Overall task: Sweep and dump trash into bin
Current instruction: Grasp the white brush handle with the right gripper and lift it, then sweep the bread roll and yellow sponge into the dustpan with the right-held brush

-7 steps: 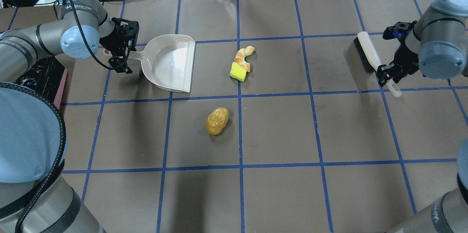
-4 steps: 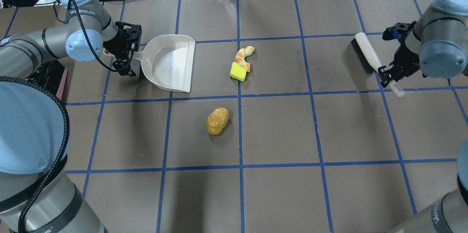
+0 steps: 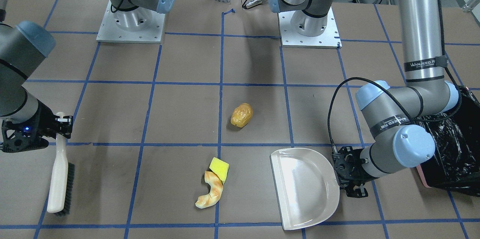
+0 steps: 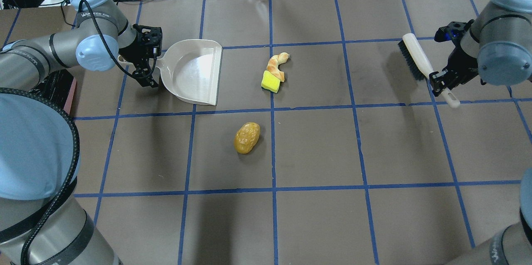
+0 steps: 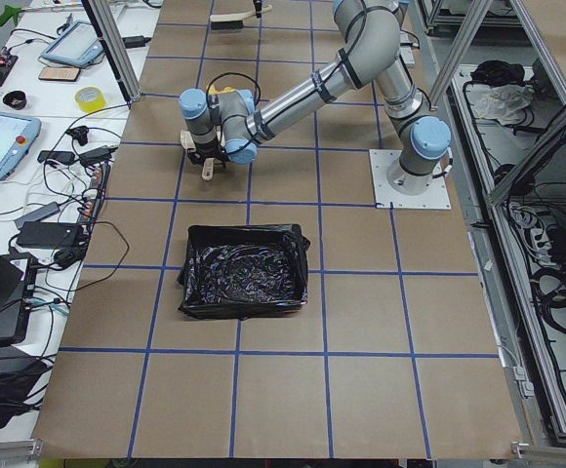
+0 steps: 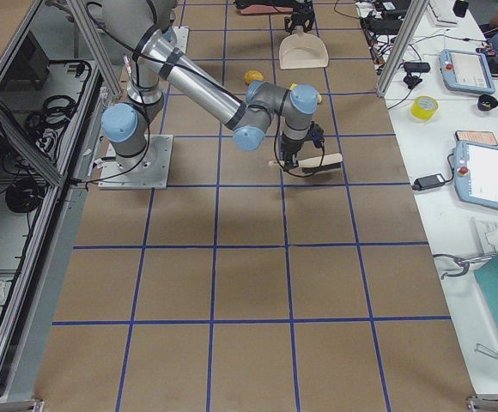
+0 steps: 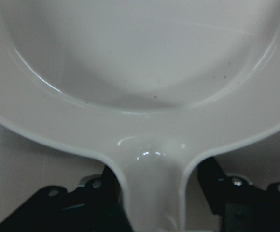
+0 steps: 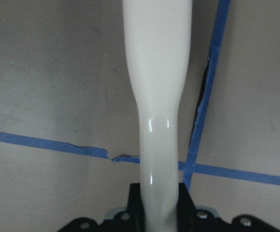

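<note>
Glossy plastic dustpan [image 4: 191,69], bin [image 5: 242,302] lined in crinkly glossy plastic, matt paper tabletop [image 4: 316,144]

Left gripper [image 4: 153,62] low over the surface, jaws parted astride the dustpan [image 4: 195,69] handle — right gripper [image 4: 440,81] clamped on the brush [image 4: 415,55].

Brown taped counter [image 4: 316,148]: dustpan [image 4: 193,71] at left fingers [image 4: 145,80]; sponge [image 4: 270,82] touching croissant [image 4: 277,64], nugget [image 4: 247,137] between left and right fingers [image 4: 435,78]; bin [image 5: 244,273] beside left fingers.
</note>
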### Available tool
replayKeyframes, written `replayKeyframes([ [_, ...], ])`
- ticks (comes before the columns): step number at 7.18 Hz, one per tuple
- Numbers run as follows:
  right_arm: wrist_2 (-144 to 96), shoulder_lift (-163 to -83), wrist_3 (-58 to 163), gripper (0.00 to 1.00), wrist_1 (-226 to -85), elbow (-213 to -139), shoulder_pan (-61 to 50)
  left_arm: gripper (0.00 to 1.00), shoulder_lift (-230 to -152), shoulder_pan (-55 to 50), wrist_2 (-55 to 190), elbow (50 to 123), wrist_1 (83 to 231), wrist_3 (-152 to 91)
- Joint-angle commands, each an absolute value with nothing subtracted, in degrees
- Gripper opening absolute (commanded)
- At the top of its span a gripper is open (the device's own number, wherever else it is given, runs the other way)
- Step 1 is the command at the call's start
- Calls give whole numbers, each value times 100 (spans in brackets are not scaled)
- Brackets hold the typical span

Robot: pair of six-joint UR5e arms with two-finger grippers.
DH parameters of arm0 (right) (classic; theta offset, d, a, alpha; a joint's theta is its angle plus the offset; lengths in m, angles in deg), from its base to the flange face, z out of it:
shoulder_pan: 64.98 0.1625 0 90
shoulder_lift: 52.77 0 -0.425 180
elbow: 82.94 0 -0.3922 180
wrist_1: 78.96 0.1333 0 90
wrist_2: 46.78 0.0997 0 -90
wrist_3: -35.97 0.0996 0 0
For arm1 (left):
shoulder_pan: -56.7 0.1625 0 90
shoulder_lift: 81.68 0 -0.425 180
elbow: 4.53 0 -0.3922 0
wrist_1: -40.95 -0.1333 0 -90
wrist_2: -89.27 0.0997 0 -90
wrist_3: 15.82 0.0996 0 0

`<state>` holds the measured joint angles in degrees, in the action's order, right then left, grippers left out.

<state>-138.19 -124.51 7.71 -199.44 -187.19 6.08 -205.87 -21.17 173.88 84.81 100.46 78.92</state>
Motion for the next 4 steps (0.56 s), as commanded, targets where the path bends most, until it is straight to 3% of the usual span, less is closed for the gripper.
replayKeyframes([
  [1,-13635,-12475,1834,0,-19946,-18718,1329,20,-20509,-2135,17356,8486,10046,7866],
  [2,-13643,-12475,2448,0,-19972,-18709,1803,0,-20474,-2152,17356,8485,10046,7796],
  [4,-13643,-12414,3828,0,-19937,-18482,2787,0,-20403,-2249,17365,8564,10063,7752],
])
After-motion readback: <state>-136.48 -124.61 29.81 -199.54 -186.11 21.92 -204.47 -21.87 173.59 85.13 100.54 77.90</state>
